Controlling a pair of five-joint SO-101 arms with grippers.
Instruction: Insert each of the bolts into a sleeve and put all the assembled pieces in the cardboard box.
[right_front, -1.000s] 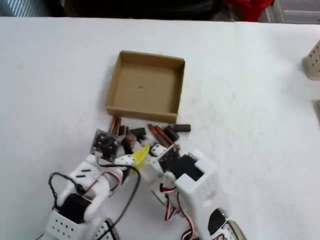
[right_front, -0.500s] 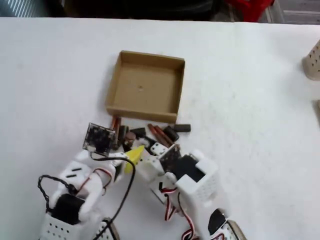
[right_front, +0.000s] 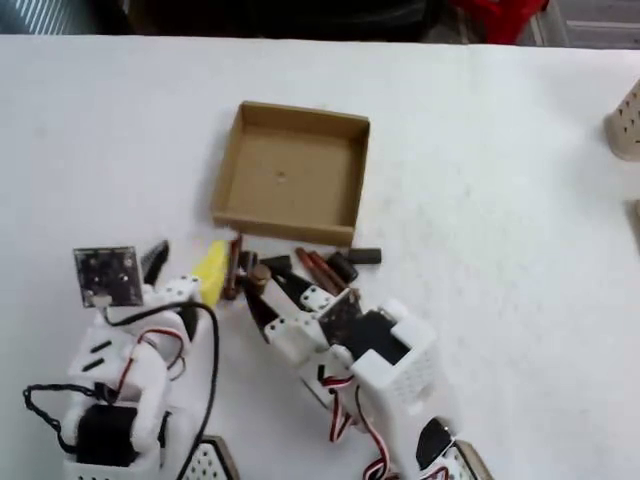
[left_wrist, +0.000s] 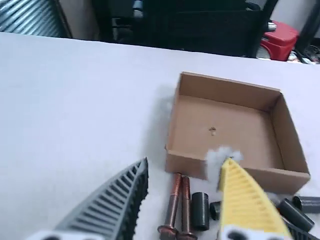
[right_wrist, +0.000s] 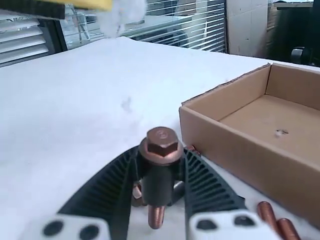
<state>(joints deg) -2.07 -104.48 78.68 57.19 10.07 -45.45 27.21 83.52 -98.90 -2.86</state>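
Between the fingers of the right tool (right_wrist: 161, 172) stands an assembled piece (right_front: 259, 274): a copper bolt (right_wrist: 160, 144) with a flanged hex head, seated down through a black sleeve (right_wrist: 156, 184), with its threaded tip poking out underneath. This tool is closed narrowly on the sleeve and holds the piece upright, just in front of the near wall of the cardboard box (right_wrist: 225, 132). The box floor shows bare cardboard.

Along that same wall the remaining parts lie on the tabletop (right_front: 500, 200). They include a pair of loose bolts (left_wrist: 180, 205) side by side, a second pair (right_front: 320, 268) further along, and several loose sleeves (right_front: 365, 256) scattered near them. One sleeve (left_wrist: 200, 210) lies just beside the first pair.

The left tool (left_wrist: 186, 166) hangs over that first pair with its grey and yellow fingers spread wide and nothing between them.

Judging by this, the insertion for the first bolt looks done, and the step in hand is delivering that piece. The next move calls for the right tool to lift enough to clear the near wall of the box, carry the piece over the box floor and release it there. It should keep the piece upright or grip it firmly, so the bolt does not slide out of the sleeve on the way. The left tool looks well placed to take one of the loose bolts after that.
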